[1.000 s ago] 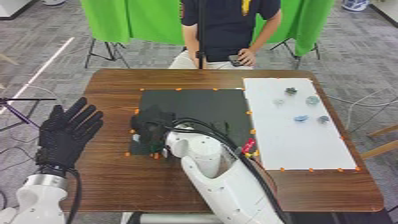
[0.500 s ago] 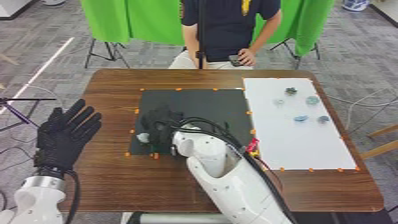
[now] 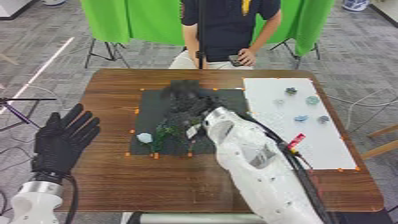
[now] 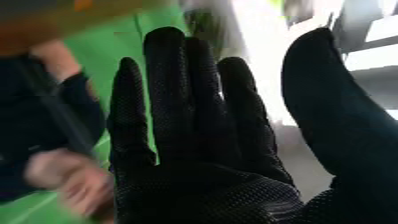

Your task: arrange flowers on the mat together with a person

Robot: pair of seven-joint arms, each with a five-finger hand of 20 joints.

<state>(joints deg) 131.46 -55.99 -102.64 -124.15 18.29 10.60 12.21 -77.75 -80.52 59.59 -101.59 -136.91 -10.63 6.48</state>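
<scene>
Flowers with a pale, rounded bloom [image 3: 144, 137] and thin, leafy green stems [image 3: 161, 136] lie on the flat, dark mat [image 3: 211, 91], just below and left of the frame's centre, while small clumped pieces [image 3: 312, 100] in pale blue and dark tones sit on the smooth white sheet [image 3: 306, 145] at upper right. Above centre, the right hand [image 3: 188, 100], in ribbed-looking black fabric, is over the mat with its fingers straight and nothing gripped; at the left edge, the left hand [image 3: 62, 142] is open, fingers spread, beside the brown wood-grained table [image 3: 107, 185].
</scene>
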